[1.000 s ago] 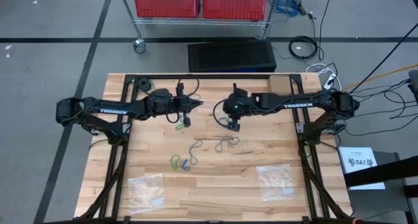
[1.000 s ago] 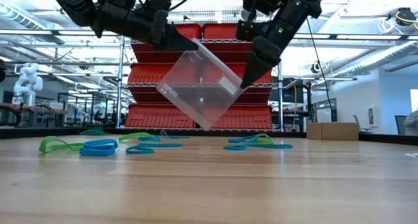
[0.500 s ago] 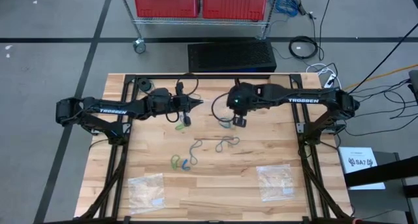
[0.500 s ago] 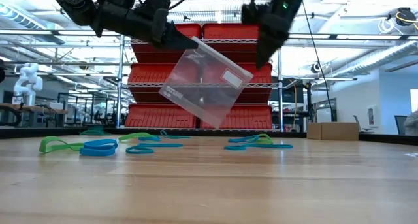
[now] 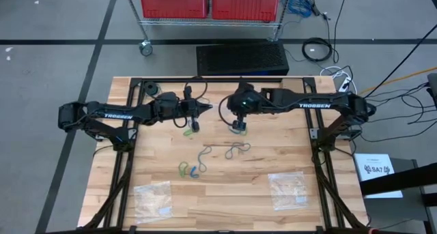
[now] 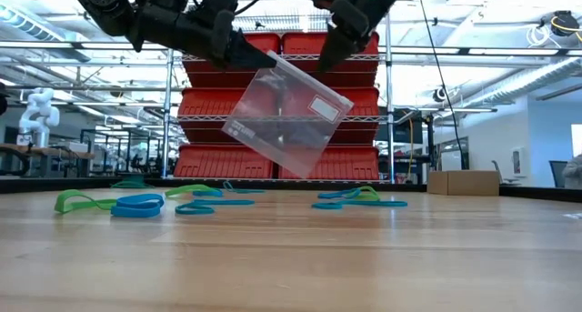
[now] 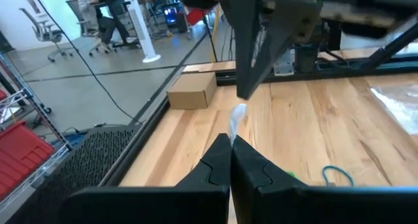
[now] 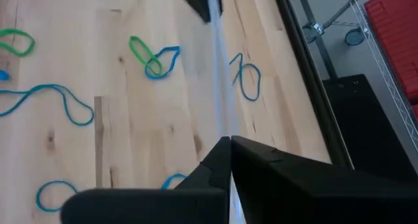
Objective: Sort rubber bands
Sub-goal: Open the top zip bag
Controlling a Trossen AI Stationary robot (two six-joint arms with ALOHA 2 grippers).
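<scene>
A clear plastic bag [image 6: 286, 116] hangs tilted in the air above the table's far middle. My left gripper [image 6: 259, 59] is shut on it at its upper left corner. My right gripper [image 6: 324, 66] points steeply down and is shut at the bag's top edge, a little to the right of the left one. Blue and green rubber bands [image 5: 193, 169] lie loose on the wood below, with more of them [image 6: 136, 205] showing in the low view. In the right wrist view the bag shows edge-on as a pale strip [image 8: 219, 87]. My left gripper pinches the bag's upper corner [image 7: 235, 119] between its two fingers, coming nearly level from the table's left. The bag hangs below it, tilted and clear of the table. My right gripper meets the bag's top edge [image 8: 224, 129] from above, slanting down. The pale strip runs straight into its shut fingertips; the gripper hides how much it has.
Two more clear bags lie flat near the front edge, one at the left [image 5: 151, 196] and one at the right [image 5: 287, 186]. Red bins on a wire rack [image 5: 212, 3] stand beyond the far edge. Black frame rails [image 5: 218, 79] run round the table.
My right gripper has let go of the bag's right-hand corner, risen, and gone toward my left gripper along the top edge. The bag, held spread open a second ago, has fallen flat and swung up a little. It hangs from the left gripper, which stayed put.
</scene>
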